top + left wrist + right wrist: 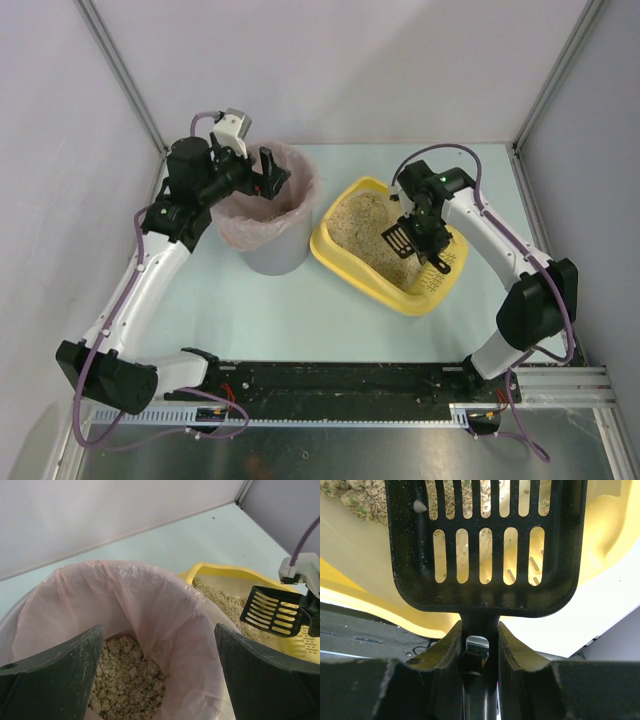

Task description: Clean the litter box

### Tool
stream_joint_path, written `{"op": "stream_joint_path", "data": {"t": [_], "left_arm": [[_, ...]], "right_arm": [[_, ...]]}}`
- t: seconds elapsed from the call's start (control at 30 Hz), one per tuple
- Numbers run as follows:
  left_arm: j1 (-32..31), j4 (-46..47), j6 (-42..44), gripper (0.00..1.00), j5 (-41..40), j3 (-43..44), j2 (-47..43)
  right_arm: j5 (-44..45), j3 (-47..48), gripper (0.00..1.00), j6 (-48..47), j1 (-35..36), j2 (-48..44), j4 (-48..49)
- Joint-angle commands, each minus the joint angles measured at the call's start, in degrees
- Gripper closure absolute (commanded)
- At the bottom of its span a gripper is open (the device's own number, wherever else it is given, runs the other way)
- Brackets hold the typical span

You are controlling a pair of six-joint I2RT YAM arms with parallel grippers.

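Litter box (pixel 395 297), the shallow yellow plastic tray of beige sandy litter, sits on the table (pixel 300 310) right of centre, just beside the tall grey round bin with the pink bag liner (pixel 270 255). Going from the left: the left gripper (pixel 268 172) hangs over the bin's rim with its fingers spread wide and nothing in them. My guess is it's there to steady the bin or keep the bag mouth open. Some clumps (pixel 127 680) sit in the bag. On the right, the right gripper (pixel 480 647) is clamped on the handle of the small black slotted plastic scoop (pixel 398 240). It's held above the tray and pretty much empty, so probably lined up for a dig.
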Motion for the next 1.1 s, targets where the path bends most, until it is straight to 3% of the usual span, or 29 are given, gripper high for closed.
{"op": "stream_joint_path", "data": {"t": [0.0,0.37,0.5,1.07], "left_arm": [[-0.7,0.9,0.6,0.04,2.7,-1.0,0.2],[-0.7,0.9,0.3,0.04,2.7,-1.8,0.1],[-0.7,0.9,0.2,0.04,3.7,-1.7,0.1],[-0.7,0.9,0.8,0.04,3.2,-1.9,-0.8]], "right_arm": [[-1.5,-1.0,0.95,-0.1,-0.9,1.7,0.4],[2.0,-2.2,0.95,0.3,-1.0,8.2,1.7],[1.6,-1.8,1.0,0.3,-1.0,10.0,1.4],[-3.6,16.4,1.0,-2.1,-1.0,26.9,-0.9]]}}
